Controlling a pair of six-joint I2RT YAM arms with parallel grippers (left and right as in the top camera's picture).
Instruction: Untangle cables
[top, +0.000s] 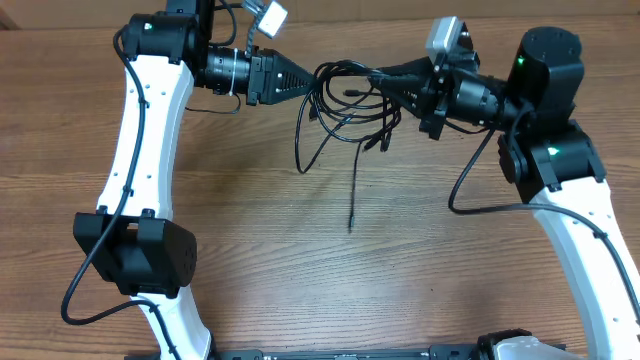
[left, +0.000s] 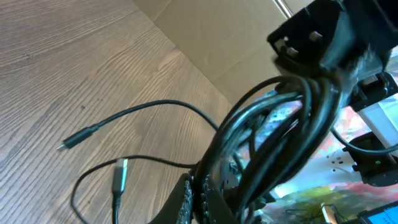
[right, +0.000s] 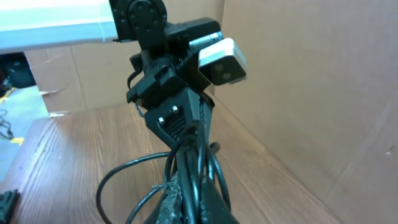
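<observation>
Your cables (top: 340, 112) hang in a loose tangle over the table (top: 250, 240), strung between both arms. The left gripper (top: 312, 80) is pressed together on a bunch; cords run into the right gripper (top: 382, 77), but you cannot tell whether it pinches them. They look light, limp and springy, so take one strand near its plug end (top: 350, 224), not the knot.

cables (left: 292, 124) blurred near lens, right claw (right: 189, 202) cropped

Black cables (top: 347, 104), brown wood-grain table (top: 300, 285)
</observation>
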